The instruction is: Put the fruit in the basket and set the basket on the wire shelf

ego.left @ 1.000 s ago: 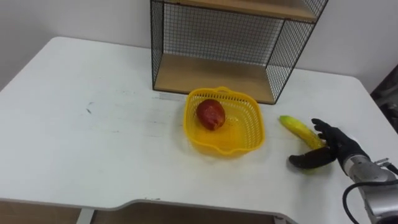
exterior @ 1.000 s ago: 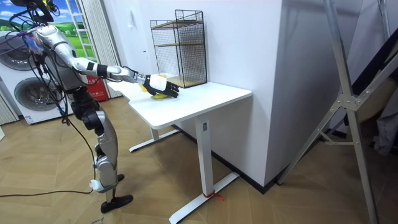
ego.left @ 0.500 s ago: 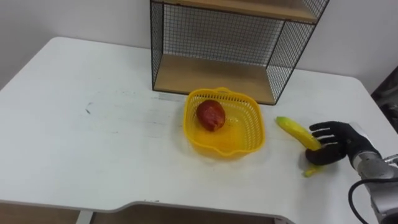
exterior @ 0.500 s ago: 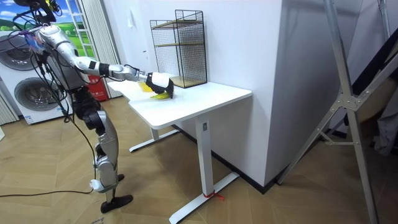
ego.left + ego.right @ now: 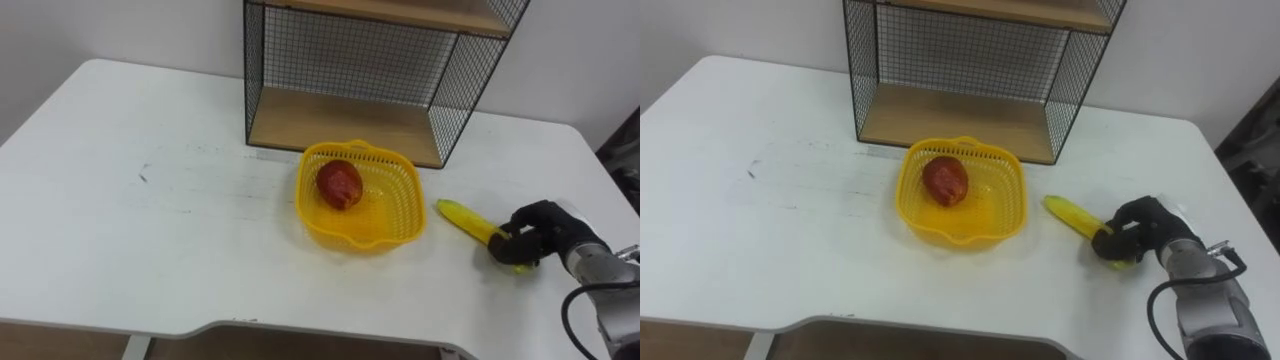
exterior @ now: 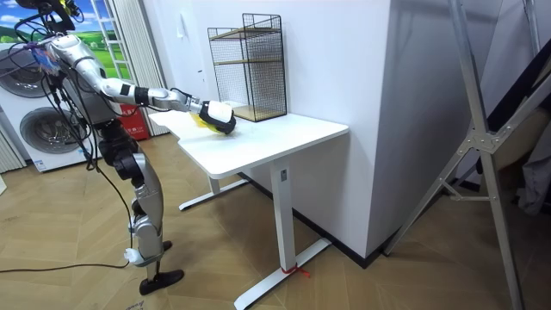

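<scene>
My right robot hand (image 5: 535,237), near the table's (image 5: 150,210) right edge, is curled tight round one end of the banana (image 5: 462,218); its smooth yellow tip pokes out twd the basket (image 5: 408,215). Basket: yellow plastic lattice, mid-table, w/ a round red fruit (image 5: 339,184) inside. Black wire shelf (image 5: 350,60) w/ wood boards stands at the back edge.
</scene>
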Available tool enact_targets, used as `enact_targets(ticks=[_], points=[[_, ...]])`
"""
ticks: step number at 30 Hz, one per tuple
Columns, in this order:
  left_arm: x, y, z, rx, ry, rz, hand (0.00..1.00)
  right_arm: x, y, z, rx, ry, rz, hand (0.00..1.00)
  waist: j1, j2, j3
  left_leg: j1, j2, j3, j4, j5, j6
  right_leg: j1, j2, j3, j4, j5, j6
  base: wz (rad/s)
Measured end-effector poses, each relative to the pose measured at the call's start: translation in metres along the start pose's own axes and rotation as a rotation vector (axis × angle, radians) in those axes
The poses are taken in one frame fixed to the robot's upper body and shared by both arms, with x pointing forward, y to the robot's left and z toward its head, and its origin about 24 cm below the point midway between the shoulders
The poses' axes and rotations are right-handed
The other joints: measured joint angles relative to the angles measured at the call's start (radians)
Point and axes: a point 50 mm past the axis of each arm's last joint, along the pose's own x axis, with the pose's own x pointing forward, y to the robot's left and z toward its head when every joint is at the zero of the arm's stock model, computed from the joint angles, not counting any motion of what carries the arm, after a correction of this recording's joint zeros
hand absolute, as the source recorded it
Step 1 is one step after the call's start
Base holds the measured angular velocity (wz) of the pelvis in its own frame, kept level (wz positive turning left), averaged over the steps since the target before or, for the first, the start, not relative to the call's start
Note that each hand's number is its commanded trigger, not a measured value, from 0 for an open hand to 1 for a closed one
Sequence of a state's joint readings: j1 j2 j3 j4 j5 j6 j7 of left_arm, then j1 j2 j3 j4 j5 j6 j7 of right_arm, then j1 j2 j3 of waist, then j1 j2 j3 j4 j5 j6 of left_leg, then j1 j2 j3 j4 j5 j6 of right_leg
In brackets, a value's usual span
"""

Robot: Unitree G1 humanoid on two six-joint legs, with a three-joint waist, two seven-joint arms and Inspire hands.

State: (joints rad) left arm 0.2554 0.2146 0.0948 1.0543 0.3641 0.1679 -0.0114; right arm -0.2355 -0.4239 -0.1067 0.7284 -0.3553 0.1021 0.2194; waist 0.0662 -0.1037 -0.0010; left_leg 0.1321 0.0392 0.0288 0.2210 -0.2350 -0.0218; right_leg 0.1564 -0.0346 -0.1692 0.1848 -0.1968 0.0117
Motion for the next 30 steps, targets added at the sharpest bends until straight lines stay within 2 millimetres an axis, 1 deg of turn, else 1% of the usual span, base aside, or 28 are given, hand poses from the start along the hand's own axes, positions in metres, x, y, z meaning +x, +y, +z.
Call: enact_targets(ticks=[10, 11, 12, 16, 17, 18, 20, 22, 26, 30], points=[[0.000, 0.000, 0.002, -0.007, -0.008, -0.001, 0.00, 0.000, 0.000, 0.005, -0.007, -0.018, -0.006, 1.00, 0.000, 0.000, -0.0003, -0.001, 0.001, 0.009, -0.006, 0.000, 0.000, -0.008, 0.000, 0.009, 0.000, 0.000, 0.000, -0.02], [0.000, 0.000, 0.001, -0.006, -0.007, -0.001, 0.00, 0.000, 0.000, 0.008, -0.015, -0.028, -0.012, 1.00, -0.001, -0.001, -0.0011, -0.004, 0.001, 0.013, -0.008, 0.001, 0.000, -0.014, 0.001, 0.014, 0.002, 0.000, 0.000, -0.11], [0.000, 0.000, 0.001, -0.007, -0.007, -0.001, 0.00, 0.000, 0.000, 0.010, -0.019, -0.035, -0.014, 1.00, 0.000, -0.006, -0.0045, -0.005, 0.001, 0.015, -0.008, 0.001, 0.000, -0.016, 0.001, 0.017, 0.002, 0.000, 0.000, -0.11], [0.000, 0.002, 0.004, -0.003, -0.020, 0.007, 0.00, -0.003, -0.003, 0.033, -0.016, -0.126, -0.036, 1.00, -0.002, -0.003, -0.0025, -0.008, 0.001, 0.027, -0.009, 0.001, 0.001, -0.021, 0.001, 0.028, 0.005, 0.000, 0.000, -0.08], [0.000, 0.002, 0.005, -0.002, -0.024, 0.009, 0.00, -0.006, -0.006, 0.042, -0.010, -0.171, -0.055, 1.00, -0.003, -0.001, -0.0013, -0.009, 0.001, 0.029, -0.009, 0.001, 0.001, -0.025, 0.001, 0.030, 0.006, 0.000, 0.000, -0.04], [0.000, 0.003, 0.005, -0.004, -0.028, 0.010, 0.00, -0.007, -0.008, 0.047, -0.005, -0.193, -0.066, 1.00, -0.005, 0.000, -0.0015, -0.011, 0.001, 0.029, -0.009, 0.001, 0.001, -0.027, 0.001, 0.030, 0.005, 0.000, 0.000, 0.00], [0.000, 0.004, 0.007, -0.004, -0.039, 0.014, 0.00, -0.014, -0.015, 0.066, 0.032, -0.286, -0.121, 1.00, -0.009, 0.003, -0.0009, -0.014, 0.001, 0.029, -0.008, 0.001, 0.001, -0.028, 0.001, 0.030, 0.004, 0.000, 0.000, 0.00], [0.000, 0.004, 0.007, -0.004, -0.038, 0.018, 0.00, -0.018, -0.019, 0.075, 0.061, -0.335, -0.157, 1.00, -0.010, 0.004, -0.0004, -0.013, 0.002, 0.028, -0.008, 0.001, 0.001, -0.024, 0.002, 0.029, 0.001, 0.000, 0.000, 0.00], [0.000, 0.003, 0.005, -0.003, -0.032, 0.017, 0.00, -0.022, -0.022, 0.082, 0.129, -0.384, -0.189, 1.00, -0.009, 0.007, 0.0017, -0.006, 0.002, 0.024, -0.009, 0.001, 0.001, -0.016, 0.001, 0.026, 0.000, 0.000, 0.000, 0.01], [-0.001, 0.002, 0.003, -0.003, -0.029, 0.015, 0.00, -0.023, -0.023, 0.086, 0.150, -0.404, -0.194, 1.00, -0.010, 0.012, 0.0052, -0.006, 0.002, 0.023, -0.008, 0.001, 0.001, -0.015, 0.001, 0.023, 0.001, 0.000, 0.000, 0.00]])
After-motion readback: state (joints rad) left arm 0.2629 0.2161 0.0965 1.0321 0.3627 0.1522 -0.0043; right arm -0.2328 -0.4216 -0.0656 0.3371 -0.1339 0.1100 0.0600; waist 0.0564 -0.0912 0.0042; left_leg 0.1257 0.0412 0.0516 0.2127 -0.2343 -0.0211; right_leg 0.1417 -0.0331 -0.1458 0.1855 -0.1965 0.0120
